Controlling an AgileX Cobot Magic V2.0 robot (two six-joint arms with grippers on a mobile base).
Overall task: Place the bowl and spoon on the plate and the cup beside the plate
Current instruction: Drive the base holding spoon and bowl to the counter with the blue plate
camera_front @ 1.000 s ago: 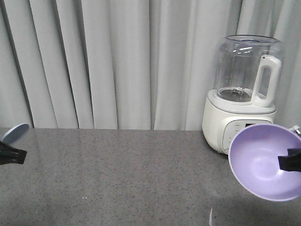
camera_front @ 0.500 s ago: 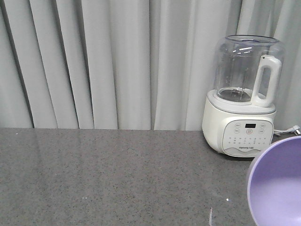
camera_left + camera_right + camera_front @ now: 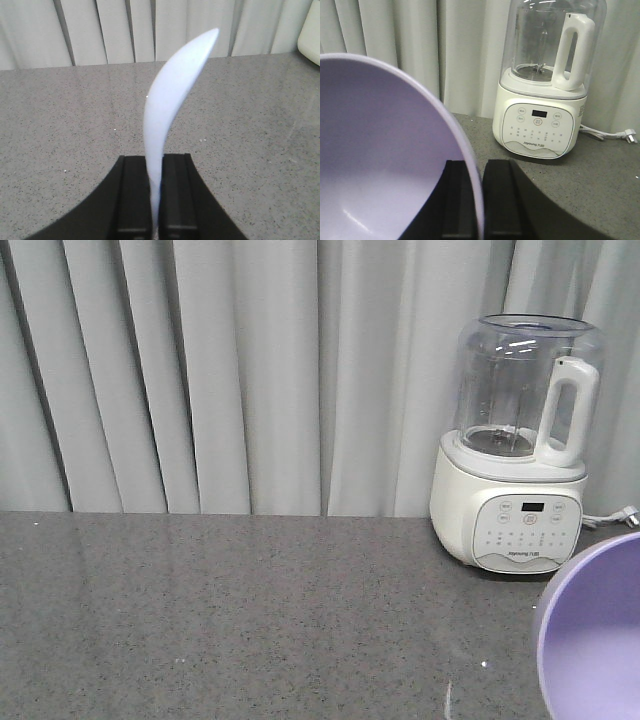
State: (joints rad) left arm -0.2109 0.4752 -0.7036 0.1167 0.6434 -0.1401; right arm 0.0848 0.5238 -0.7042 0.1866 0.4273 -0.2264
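A pale blue spoon (image 3: 170, 100) stands upright in the left wrist view, curving up above the grey countertop. My left gripper (image 3: 156, 165) is shut on its handle. The lavender bowl (image 3: 380, 165) fills the left half of the right wrist view, tilted on its side. My right gripper (image 3: 480, 170) is shut on its rim, one finger inside and one outside. In the front view only part of the bowl (image 3: 600, 640) shows at the bottom right corner, and neither gripper shows there. The plate and the cup are out of view.
A white blender (image 3: 520, 450) with a clear jug stands at the back right of the grey speckled countertop (image 3: 250, 610), close behind the bowl. Its cable and plug (image 3: 615, 134) lie to its right. Grey curtains (image 3: 250, 370) hang behind the counter.
In the front view the bowl has dropped down and right, partly out of frame. The spoon and left gripper, seen at the left edge a second ago, have left that view.
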